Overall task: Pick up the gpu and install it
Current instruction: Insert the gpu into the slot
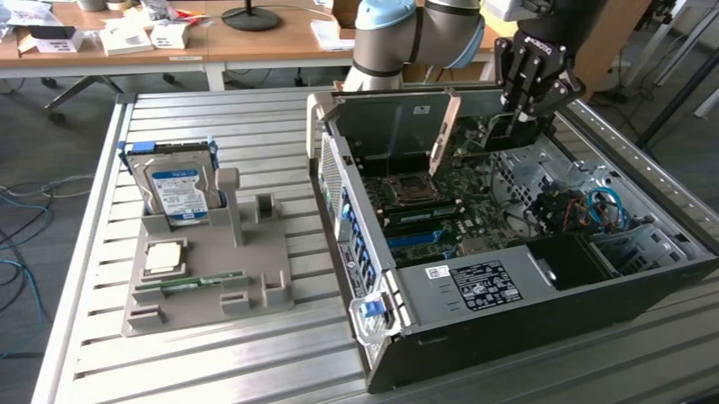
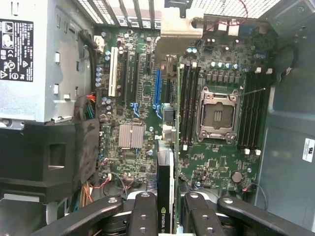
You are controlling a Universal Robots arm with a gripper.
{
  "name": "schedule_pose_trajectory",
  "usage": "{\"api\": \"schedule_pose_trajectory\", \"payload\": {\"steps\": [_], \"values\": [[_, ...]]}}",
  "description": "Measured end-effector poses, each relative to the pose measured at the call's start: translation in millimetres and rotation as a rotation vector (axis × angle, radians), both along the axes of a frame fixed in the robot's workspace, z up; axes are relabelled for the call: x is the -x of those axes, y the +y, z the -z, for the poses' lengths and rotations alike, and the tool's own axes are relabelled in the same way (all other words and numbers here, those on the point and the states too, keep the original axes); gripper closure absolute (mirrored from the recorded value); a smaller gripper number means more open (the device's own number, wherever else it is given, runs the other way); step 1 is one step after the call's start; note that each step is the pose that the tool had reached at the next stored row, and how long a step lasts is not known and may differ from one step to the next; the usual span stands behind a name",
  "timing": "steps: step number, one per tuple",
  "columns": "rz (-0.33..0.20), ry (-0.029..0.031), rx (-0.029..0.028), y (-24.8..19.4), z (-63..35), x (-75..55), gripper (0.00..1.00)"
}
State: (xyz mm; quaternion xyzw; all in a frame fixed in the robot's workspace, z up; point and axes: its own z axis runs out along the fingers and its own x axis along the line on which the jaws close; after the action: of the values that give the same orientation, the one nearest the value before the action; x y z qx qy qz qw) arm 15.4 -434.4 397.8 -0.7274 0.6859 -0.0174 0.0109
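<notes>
An open desktop computer case (image 1: 540, 303) lies on its side on a slatted metal counter (image 1: 225, 362), with its green motherboard (image 1: 460, 210) facing up. The robot arm reaches down into the far end of the case. Its black pincer (image 1: 526, 109) is closed on the gpu (image 1: 506, 135), gripping the thin card by its upper edge so that it hangs down inside the case over the motherboard.

In the wrist view the pincer (image 2: 167, 216) has one dark finger pressed against each side of the gpu (image 2: 165, 196), which appears edge-on as a narrow dark strip with a green and white logo. The card's edge points towards a long blue slot (image 2: 157, 88) on the board. The open processor socket (image 2: 216, 115) sits to one side of it and a small silver heatsink (image 2: 131, 136) to the other. Whether the card touches the board cannot be told.

On the exterior view's left, well apart from the case, a grey holder (image 1: 202, 290) carries an upright hard drive (image 1: 178, 189) with a blue label.
</notes>
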Motion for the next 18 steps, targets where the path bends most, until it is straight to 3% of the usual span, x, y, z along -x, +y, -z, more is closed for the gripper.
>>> {"api": "schedule_pose_trajectory", "payload": {"steps": [6,18], "values": [[0.003,0.0,0.0,0.0,9.2,3.0,0.74],[0.027,0.0,0.0001,0.0,16.7,10.7,0.74]]}}
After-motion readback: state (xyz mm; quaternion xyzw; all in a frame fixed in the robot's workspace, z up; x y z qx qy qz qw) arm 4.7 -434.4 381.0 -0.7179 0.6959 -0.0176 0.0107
